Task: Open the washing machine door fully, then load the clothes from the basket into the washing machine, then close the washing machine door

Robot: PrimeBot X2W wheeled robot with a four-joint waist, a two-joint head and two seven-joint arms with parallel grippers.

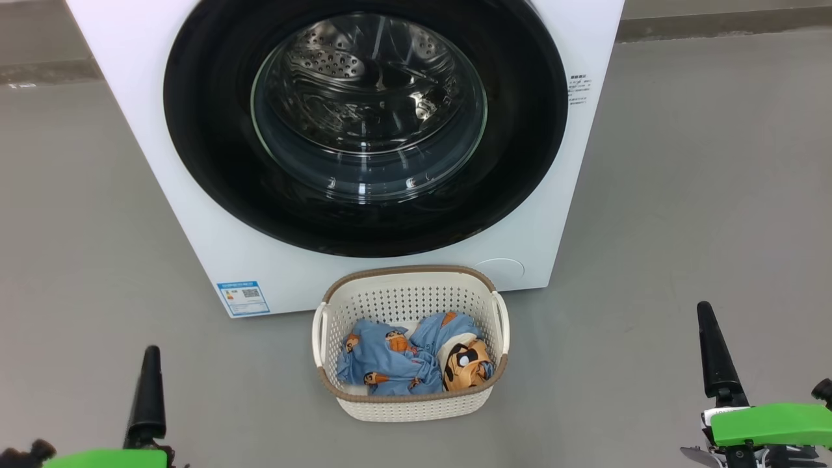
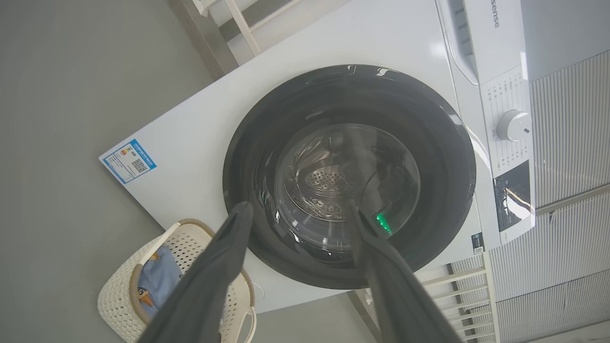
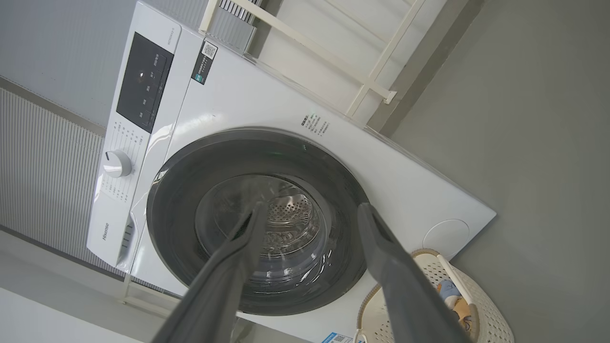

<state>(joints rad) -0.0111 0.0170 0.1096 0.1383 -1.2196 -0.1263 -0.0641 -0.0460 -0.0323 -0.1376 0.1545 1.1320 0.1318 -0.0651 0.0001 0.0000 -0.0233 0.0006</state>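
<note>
The washing machine door (image 1: 367, 107) fills the upper middle of the head view. Its glossy black rim lies flat against the white front of the washing machine (image 1: 162, 195), shut, and the perforated steel drum shows through the bulging glass. A blue label sticker (image 1: 243, 298) sits at the machine's lower left corner, and a round white cover (image 1: 499, 268) at its lower right.

Just below the machine, at the bottom centre of that frame, the basket (image 1: 409, 299) stands upright on the grey floor (image 1: 682, 195), close to the machine's front. Inside it lie the clothes (image 1: 390, 364): crumpled blue fabric with orange cartoon prints, and an orange-and-cream piece at its right.

The left tool (image 2: 299, 209) has its two dark fingers spread wide apart with nothing between them, well back from the door; the basket shows at the lower left of its wrist view. The right tool (image 3: 312, 207) is likewise spread and empty, framing the door glass, with a white dial (image 3: 116, 163) at the left of that frame.
</note>
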